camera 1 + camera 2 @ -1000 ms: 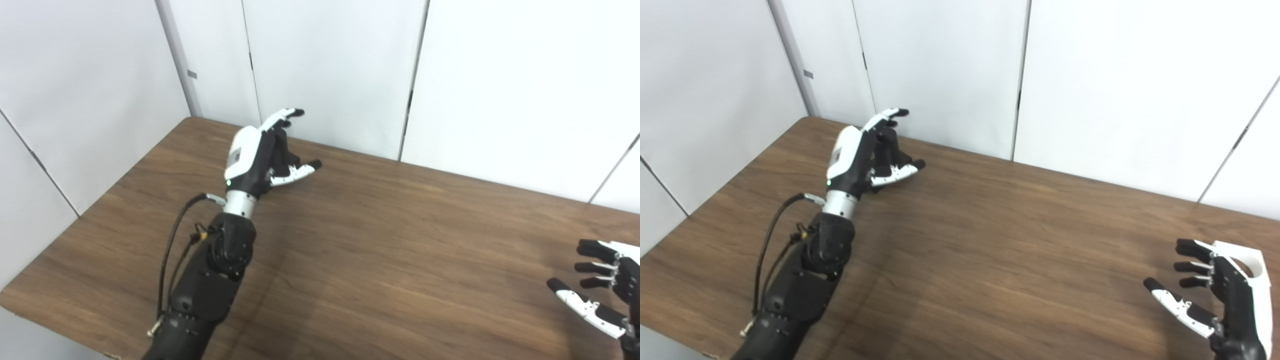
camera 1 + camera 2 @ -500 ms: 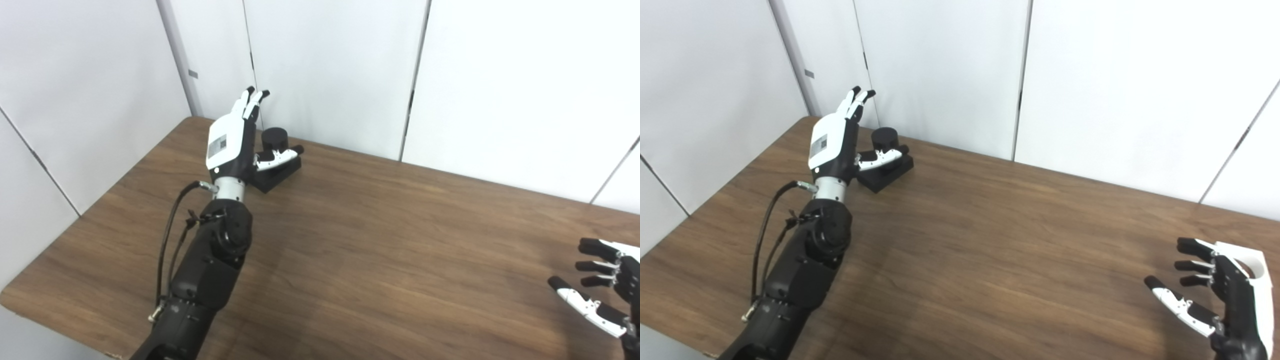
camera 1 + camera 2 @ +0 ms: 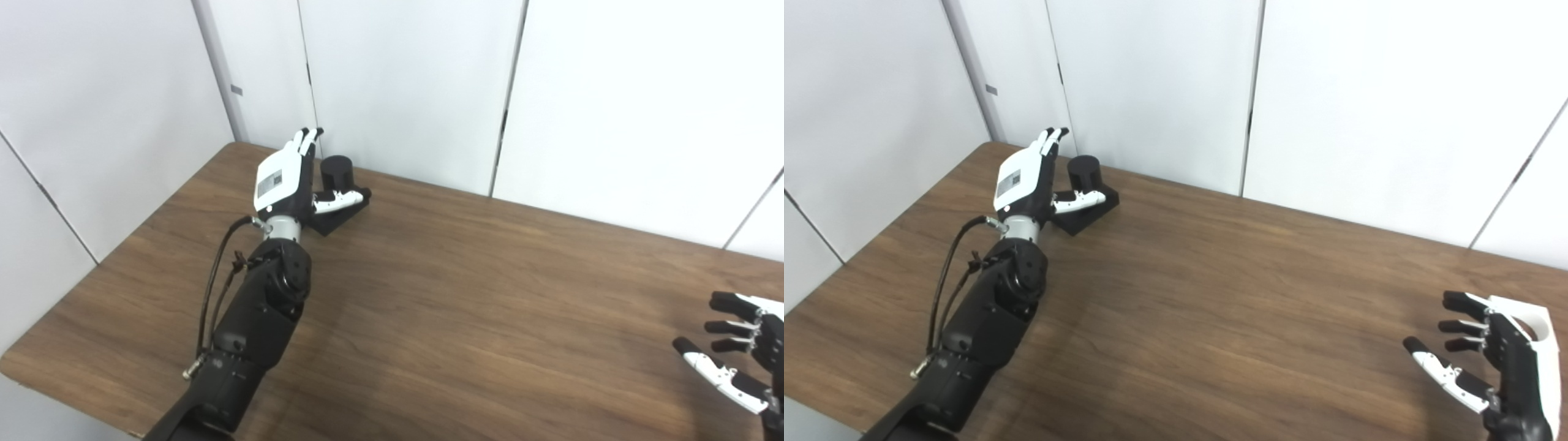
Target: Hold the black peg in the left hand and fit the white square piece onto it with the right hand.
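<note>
The black peg [image 3: 337,171], a short cylinder on a square black base [image 3: 1092,211], stands at the table's far left near the wall. My left hand [image 3: 283,182] is open just left of it, fingers pointing up and away, thumb [image 3: 335,198] stretched across the base in front of the cylinder. My right hand [image 3: 1488,361] hovers partly closed at the bottom right, palm facing left. A white shape with a round cut-out [image 3: 1536,326], seemingly the white square piece, shows right behind it. I cannot tell whether the two touch.
The brown wooden table [image 3: 465,294] is boxed in by white wall panels [image 3: 404,86] at the back and left. Its near left corner [image 3: 12,361] and front edge lie close to my left arm [image 3: 257,324].
My left hand, which hid the peg a second ago, has shifted left and turned fingers-up, uncovering the peg; since then it has sunk slightly. The right hand has stayed still.
</note>
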Robot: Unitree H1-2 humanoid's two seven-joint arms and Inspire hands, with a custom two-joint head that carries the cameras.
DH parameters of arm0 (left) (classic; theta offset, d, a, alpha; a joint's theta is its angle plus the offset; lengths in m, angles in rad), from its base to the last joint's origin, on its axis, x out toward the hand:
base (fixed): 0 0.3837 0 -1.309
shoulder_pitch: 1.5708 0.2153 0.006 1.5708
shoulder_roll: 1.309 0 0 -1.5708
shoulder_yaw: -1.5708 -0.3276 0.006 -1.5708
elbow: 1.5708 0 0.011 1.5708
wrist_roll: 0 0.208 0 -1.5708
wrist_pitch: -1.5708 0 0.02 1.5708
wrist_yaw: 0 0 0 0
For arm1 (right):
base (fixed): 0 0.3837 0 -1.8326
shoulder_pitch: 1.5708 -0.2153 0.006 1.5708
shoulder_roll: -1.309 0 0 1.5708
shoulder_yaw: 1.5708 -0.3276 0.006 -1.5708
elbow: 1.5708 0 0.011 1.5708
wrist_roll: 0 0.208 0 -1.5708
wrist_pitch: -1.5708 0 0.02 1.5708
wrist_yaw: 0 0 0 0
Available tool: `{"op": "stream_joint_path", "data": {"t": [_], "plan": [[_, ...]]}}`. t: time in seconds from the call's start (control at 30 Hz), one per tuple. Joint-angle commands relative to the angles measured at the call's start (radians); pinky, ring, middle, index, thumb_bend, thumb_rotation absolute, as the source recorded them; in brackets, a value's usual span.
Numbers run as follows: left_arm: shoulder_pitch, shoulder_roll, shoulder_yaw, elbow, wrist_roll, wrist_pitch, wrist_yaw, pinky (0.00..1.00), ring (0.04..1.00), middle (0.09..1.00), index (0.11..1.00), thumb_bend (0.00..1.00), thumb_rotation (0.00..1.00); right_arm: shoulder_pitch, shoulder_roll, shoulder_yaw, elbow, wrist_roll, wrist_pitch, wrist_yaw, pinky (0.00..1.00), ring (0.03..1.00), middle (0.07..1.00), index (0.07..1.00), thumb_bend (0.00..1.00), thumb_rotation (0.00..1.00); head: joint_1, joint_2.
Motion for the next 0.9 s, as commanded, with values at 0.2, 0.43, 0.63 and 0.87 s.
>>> {"op": "stream_joint_path", "data": {"t": [0.2,0.43,0.63,0.87], "plan": [[-0.081,0.063,-0.041,0.058,0.039,0.054,0.005,0.81,0.952,0.98,0.867,1.0,0.55,-0.018,-0.004,-0.007,-0.043,-0.012,-0.011,-0.008,0.48,0.592,0.7,0.678,0.5,0.0,0.0,0.001],[-0.093,0.087,-0.074,0.12,0.048,0.062,0.017,0.78,0.95,0.978,0.856,1.0,0.57,-0.017,-0.004,-0.01,-0.045,0.0,-0.012,-0.003,0.48,0.597,0.702,0.673,0.49,0.0,-0.001,0.007],[-0.101,0.095,-0.082,0.162,0.04,0.069,0.018,0.81,0.958,0.987,0.861,1.0,0.57,-0.014,-0.003,-0.009,-0.055,-0.01,-0.01,-0.006,0.47,0.586,0.695,0.667,0.49,0.0,-0.003,0.012],[-0.115,0.102,-0.102,0.214,0.034,0.072,0.021,0.8,0.956,0.982,0.861,1.0,0.58,-0.014,-0.001,-0.01,-0.06,-0.007,0.004,-0.004,0.48,0.587,0.692,0.662,0.49,0.0,-0.008,0.019]]}}
